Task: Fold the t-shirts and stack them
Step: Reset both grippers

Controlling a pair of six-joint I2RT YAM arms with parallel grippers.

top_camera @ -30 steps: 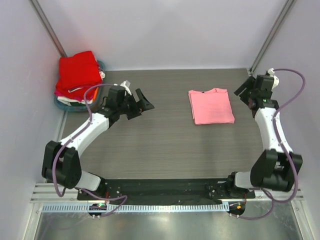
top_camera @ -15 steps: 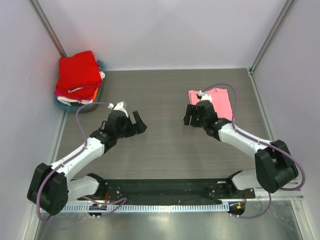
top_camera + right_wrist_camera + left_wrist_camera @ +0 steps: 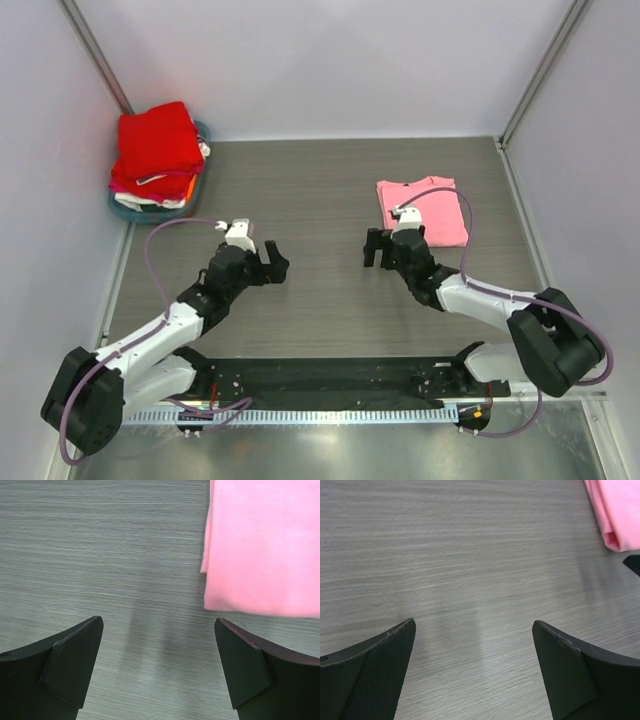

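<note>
A folded light pink t-shirt (image 3: 425, 207) lies flat on the table at the right rear. It also shows in the right wrist view (image 3: 265, 545) and at the top right of the left wrist view (image 3: 617, 510). A stack of folded shirts with a bright red one (image 3: 155, 140) on top sits on the teal tray (image 3: 125, 212) at the far left. My left gripper (image 3: 272, 262) is open and empty over bare table. My right gripper (image 3: 375, 247) is open and empty, just near-left of the pink shirt.
The grey wood-grain table (image 3: 320, 290) is walled in white on three sides, with metal posts (image 3: 95, 55) in the rear corners. The tray stack touches the left wall.
Both arms have drawn back toward the near edge. The right gripper came off the pink shirt's area to the bare table in front of it; the left gripper dropped nearer too.
</note>
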